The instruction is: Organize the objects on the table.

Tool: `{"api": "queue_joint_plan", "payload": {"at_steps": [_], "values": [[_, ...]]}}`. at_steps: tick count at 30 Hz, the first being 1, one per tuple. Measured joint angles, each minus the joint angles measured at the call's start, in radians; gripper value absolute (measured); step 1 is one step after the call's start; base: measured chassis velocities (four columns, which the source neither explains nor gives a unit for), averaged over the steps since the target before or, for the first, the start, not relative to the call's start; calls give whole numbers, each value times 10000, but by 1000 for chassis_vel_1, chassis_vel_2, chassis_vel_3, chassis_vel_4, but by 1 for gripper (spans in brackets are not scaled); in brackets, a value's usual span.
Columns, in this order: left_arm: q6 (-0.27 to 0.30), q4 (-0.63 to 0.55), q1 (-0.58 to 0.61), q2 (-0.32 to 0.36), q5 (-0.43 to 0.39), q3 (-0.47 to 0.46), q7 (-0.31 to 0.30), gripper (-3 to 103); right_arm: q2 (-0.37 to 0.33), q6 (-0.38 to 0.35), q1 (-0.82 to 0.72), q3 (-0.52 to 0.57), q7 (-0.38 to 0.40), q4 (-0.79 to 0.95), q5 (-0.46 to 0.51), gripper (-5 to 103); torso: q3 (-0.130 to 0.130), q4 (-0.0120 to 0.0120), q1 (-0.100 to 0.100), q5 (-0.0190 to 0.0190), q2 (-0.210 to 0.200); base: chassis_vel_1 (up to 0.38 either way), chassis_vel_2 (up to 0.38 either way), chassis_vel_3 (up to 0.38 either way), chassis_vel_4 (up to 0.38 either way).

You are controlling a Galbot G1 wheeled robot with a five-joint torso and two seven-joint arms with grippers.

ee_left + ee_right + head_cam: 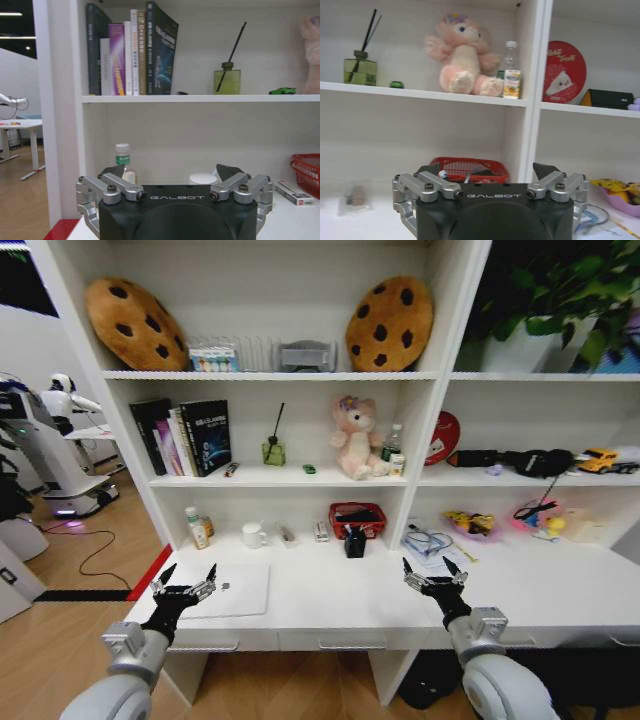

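- Both arms are up in front of the white desk (330,605), one on each side, nothing held.
- The left gripper (184,584) hovers over the near left part of the desk, fingers spread wide, just at the front edge of the silver laptop (225,588).
- The laptop lies flat and closed on the left end of the desk top.
- The right gripper (432,574) hangs over the bare middle-right stretch of the desk, its fingers splayed apart too, touching nothing.
- On the left wrist view, the left gripper (172,176) points at the shelving: a row of books (131,52) stands upright on the shelf, a green diffuser bottle (227,80) with a dark stick stands beside them.
- The little green toy car (282,91) sits farther along that same shelf, well apart from either gripper.
- Back on the desk, against the rear wall: a small bottle (197,528), a white mug (254,534), and the red mesh basket (357,519) with a dark item just before it.
- On the right wrist view, the right gripper (487,174) faces the basket, with a pink plush toy (465,57) on the shelf above and a drink bottle (510,71) just beside it.
- Right of the basket, a cluster of loose items (430,540) lies on the desk, too small to tell apart.
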Motion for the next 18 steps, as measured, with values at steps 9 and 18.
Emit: {"api": "queue_joint_plan", "payload": {"at_steps": [9, 18], "values": [[0, -1, 0, 1, 1, -4, -10, 100, 7, 70, 99, -45, 333, -87, 410, 100, 1, 4, 1, 30, 0, 294, 264, -272, -287], [0, 0, 1, -1, 0, 2, 0, 100, 102, 635, 117, -181, 741, -185, 508, 100, 2, -4, 1, 23, -2, -8, -8, 25, 14]]}}
